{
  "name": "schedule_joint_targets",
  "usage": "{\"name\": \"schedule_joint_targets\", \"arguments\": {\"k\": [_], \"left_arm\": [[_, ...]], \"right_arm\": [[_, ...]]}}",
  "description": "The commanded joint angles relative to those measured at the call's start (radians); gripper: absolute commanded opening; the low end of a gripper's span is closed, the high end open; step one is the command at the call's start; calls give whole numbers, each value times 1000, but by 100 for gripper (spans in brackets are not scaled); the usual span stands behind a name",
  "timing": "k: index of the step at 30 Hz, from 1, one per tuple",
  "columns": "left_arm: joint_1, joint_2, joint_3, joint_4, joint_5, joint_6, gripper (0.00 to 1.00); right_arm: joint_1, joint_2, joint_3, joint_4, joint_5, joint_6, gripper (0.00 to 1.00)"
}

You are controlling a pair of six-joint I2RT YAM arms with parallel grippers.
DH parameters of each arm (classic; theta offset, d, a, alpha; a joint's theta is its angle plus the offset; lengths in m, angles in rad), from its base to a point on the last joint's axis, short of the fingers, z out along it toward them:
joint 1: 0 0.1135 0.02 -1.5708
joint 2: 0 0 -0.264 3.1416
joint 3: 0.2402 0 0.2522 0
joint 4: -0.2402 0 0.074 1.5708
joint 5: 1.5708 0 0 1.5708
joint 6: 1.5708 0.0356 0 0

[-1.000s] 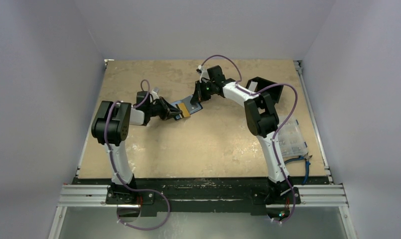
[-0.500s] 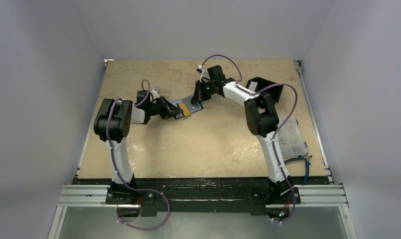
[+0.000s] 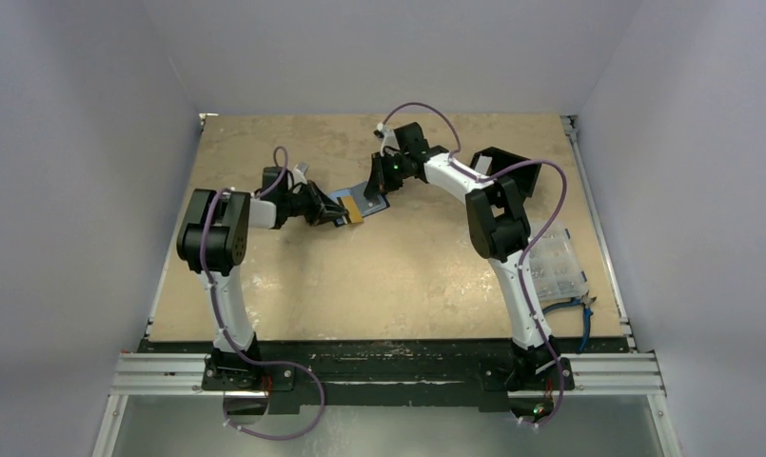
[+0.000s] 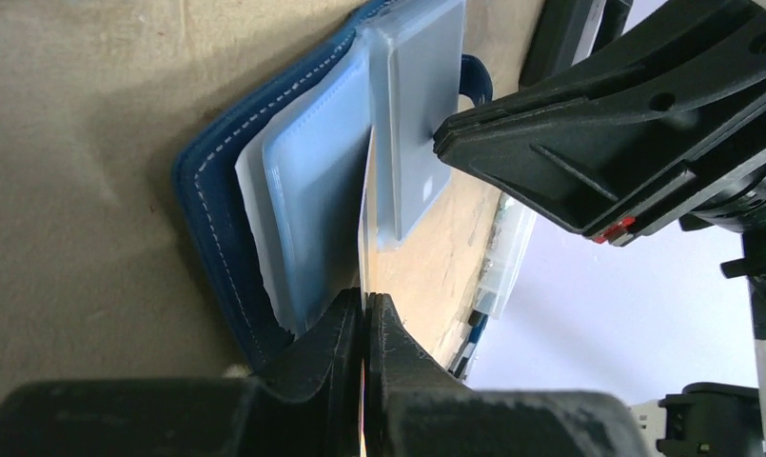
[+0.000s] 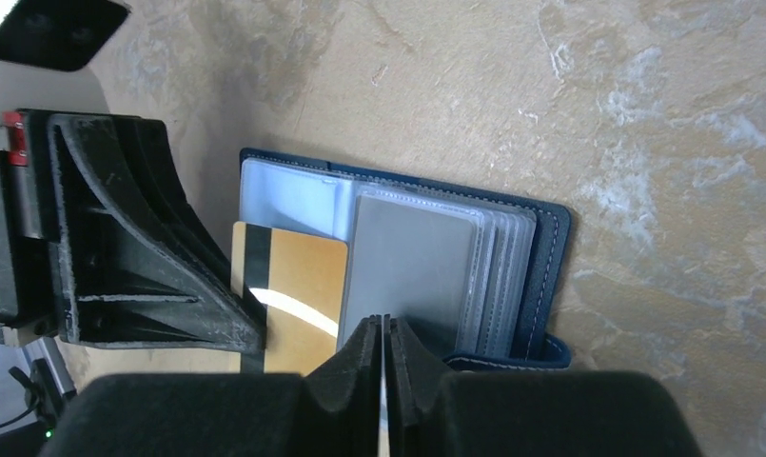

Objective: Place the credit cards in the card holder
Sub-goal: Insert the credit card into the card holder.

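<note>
Top external view shows us a mottled tan table (image 3: pixel 407 276) boxed in by plain pale grey walls (image 3: pixel 388 48), with a black rail along its near edge. On it lies the card holder (image 3: pixel 344 200), open and flat, cover down, its clear sleeves (image 5: pixel 412 271) fanned upward. A clear box (image 3: pixel 556 267) sits well to the right of the holder and nearer to us. The left gripper (image 4: pixel 364 307) reaches in from the holder's left; its jaws are pressed together on the edge of a gold card (image 5: pixel 298 281) with a black stripe. In the left wrist view we see that card edge-on, running between two of the holder's sleeves. The right gripper (image 5: pixel 383 331) comes at the holder from the far right. Its jaws are all but closed against the face of the grey sleeve stack, with nothing nipped between them.
</note>
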Motion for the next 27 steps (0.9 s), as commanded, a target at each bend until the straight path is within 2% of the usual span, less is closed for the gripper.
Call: {"name": "schedule_joint_targets", "arguments": {"k": [1,7,12,18,23,27], "left_arm": [[-2,-65,-22,-71,-25,85,0],[-2,-123,-124,-26,-42,68,0],[-3,-168,-137,16,-13,36,0],[-3,-168,-48,24,45,16,0],[-3,-101,19,21,48,7,0],[-1,-55,48,40,68,-1,0]], "right_arm": [[-2,-16,71,-128,80,-35,20],[-2,-35,91,-180,170,-92,35],[-1,-11,116,-196,195,-122,39],[-2,12,123,-196,232,-131,34],[-1,26,111,-182,201,-132,21],[-2,36,106,-180,191,-140,6]]}}
